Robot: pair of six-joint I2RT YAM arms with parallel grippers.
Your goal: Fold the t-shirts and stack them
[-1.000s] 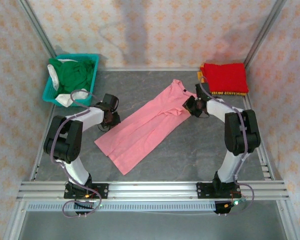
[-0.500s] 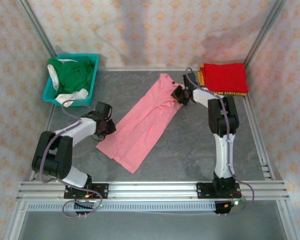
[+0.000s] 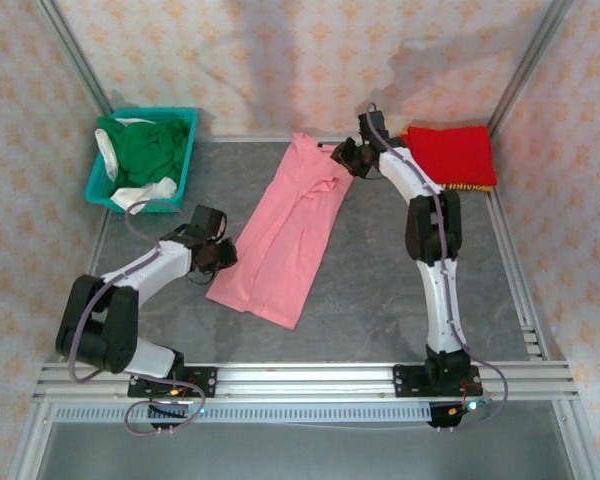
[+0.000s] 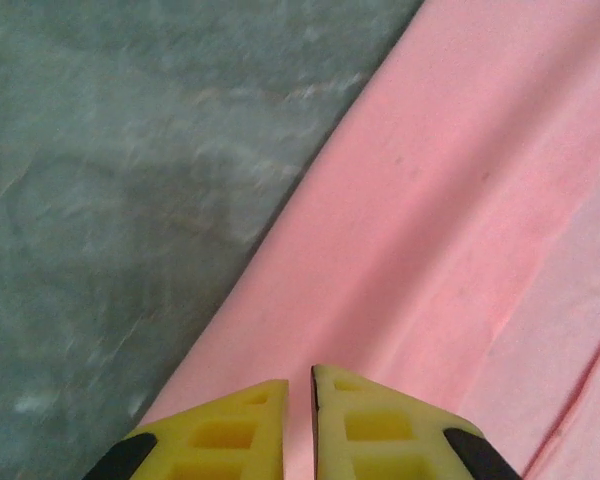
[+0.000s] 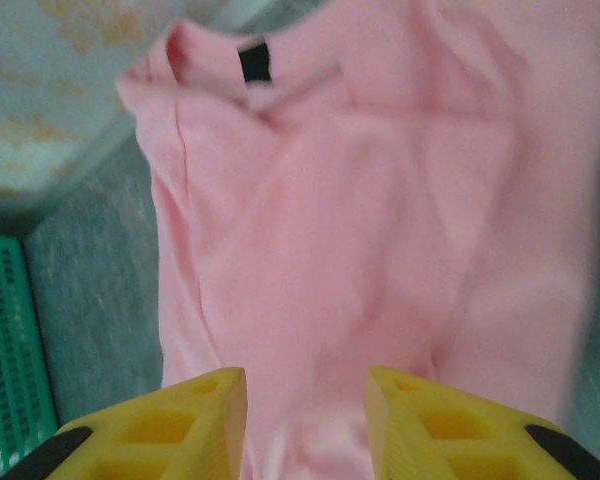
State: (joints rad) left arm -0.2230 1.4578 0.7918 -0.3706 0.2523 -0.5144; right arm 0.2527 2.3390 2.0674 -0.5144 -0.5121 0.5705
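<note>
Pink t-shirt point(image 3: 285, 235), near hem: left claw point(image 3: 222, 257) is nearly shut just above its left edge. Risk, as I judge it: a pull slips that edge free or bunches the fold. The shirt lies folded lengthwise, slanting across the grey surface point(image 3: 380, 290). Far end: right claw point(image 3: 338, 160), fingers apart, sits just over the collar; lifting away may snag cloth.

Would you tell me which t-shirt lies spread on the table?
The pink t-shirt, stretched mid-table; the red t-shirt is folded, the green t-shirt bunched in the basket.
</note>
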